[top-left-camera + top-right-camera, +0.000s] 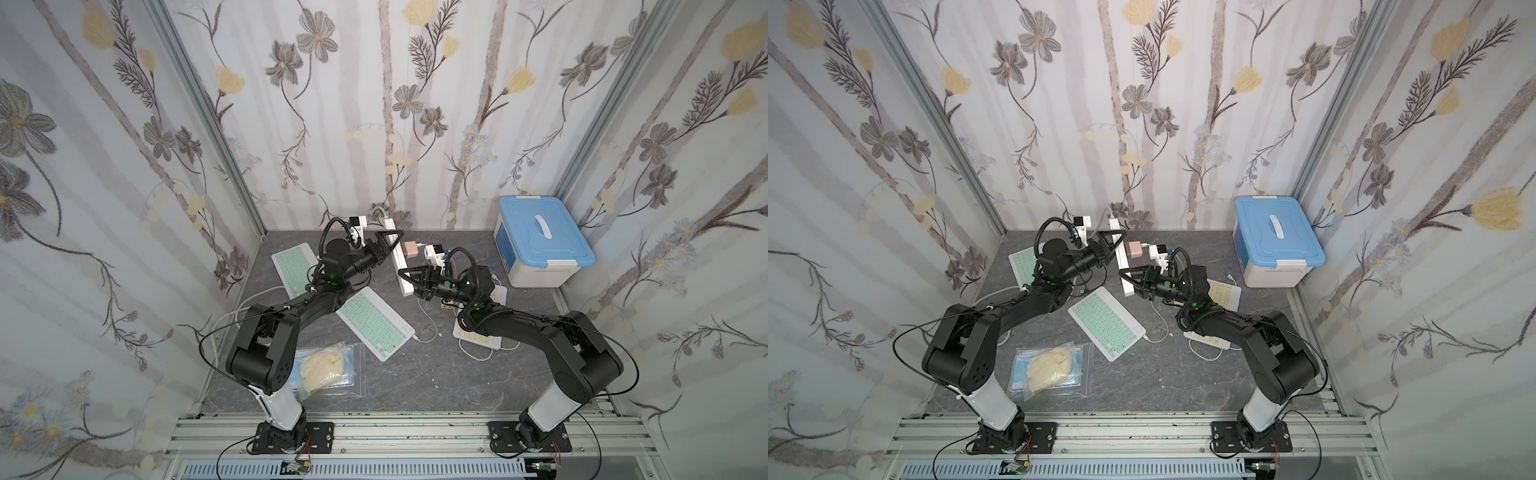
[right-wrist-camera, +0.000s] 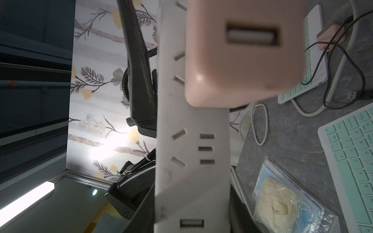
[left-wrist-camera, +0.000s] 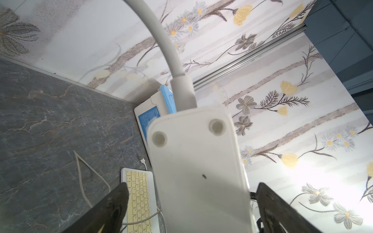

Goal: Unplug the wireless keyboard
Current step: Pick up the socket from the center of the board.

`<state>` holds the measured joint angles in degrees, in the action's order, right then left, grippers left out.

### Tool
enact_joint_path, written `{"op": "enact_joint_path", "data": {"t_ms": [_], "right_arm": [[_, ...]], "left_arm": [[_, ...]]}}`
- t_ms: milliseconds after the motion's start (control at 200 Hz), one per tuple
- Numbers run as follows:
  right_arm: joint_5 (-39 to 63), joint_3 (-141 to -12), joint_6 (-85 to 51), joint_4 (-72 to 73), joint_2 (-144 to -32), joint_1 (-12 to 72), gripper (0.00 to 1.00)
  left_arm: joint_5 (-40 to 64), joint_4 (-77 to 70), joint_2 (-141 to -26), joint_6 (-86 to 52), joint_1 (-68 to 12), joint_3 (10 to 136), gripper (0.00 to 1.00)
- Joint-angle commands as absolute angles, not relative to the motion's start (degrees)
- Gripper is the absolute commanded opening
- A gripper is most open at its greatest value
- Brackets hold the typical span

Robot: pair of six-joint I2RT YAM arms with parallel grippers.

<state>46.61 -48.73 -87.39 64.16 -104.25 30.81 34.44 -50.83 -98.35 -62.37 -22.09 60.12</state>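
The right gripper [image 1: 405,279] is clamped on the near end of the long white plastic power strip [image 1: 400,258], lifted off the grey table [image 1: 415,374]; the left gripper [image 1: 397,243] stands released around its cord end, not touching. The square pink charger [image 2: 242,66] is seated in the strip, its USB socket empty; I judge that pulling it out remains. The strip's long axis runs from the right gripper toward the back wall [image 1: 374,124], cord end farthest; the flat mint-green keyboard [image 1: 374,322] lies near on the table.

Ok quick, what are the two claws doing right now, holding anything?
Left gripper: open, jaws either side of the white power strip, not clamped.
Right gripper: closed on the white power strip, holding it.
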Motion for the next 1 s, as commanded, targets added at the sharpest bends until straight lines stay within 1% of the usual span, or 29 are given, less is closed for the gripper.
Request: {"op": "enact_joint_path", "data": {"t_ms": [0,125,235,340,430,624,794,869,994], "right_arm": [[46.9,-49.7,-88.9,72.0,-104.6,31.1,0.00],[47.4,-50.1,-90.0,73.1,-105.7,31.3,0.00],[47.2,-50.2,-90.0,73.0,-106.1,31.7,0.00],[47.0,-50.1,-89.8,72.5,-106.2,31.7,0.00],[46.9,-50.3,-89.7,72.3,-106.3,31.8,0.00],[47.0,-50.5,-89.2,71.5,-106.2,31.8,0.00],[46.7,-50.2,-87.9,69.9,-106.0,31.8,0.00],[46.6,-49.8,-87.7,70.0,-105.9,31.8,0.00],[46.3,-49.6,-87.0,69.3,-105.8,31.8,0.00]], "left_arm": [[35.1,-54.5,-97.8,-63.7,-22.1,60.3,0.99],[34.5,-51.0,-96.9,-62.2,-22.1,60.9,0.96],[33.7,-47.7,-96.1,-61.0,-22.2,61.2,0.89],[33.1,-44.5,-95.2,-59.8,-22.1,61.4,0.85],[32.9,-41.7,-94.9,-59.0,-22.2,61.8,0.79],[32.9,-41.0,-94.7,-59.6,-22.2,62.2,0.68],[32.4,-39.3,-94.1,-59.1,-22.3,62.4,0.51],[32.5,-38.9,-93.9,-58.8,-22.3,62.2,0.39],[32.9,-38.9,-93.9,-58.3,-22.5,62.2,0.23]]}}
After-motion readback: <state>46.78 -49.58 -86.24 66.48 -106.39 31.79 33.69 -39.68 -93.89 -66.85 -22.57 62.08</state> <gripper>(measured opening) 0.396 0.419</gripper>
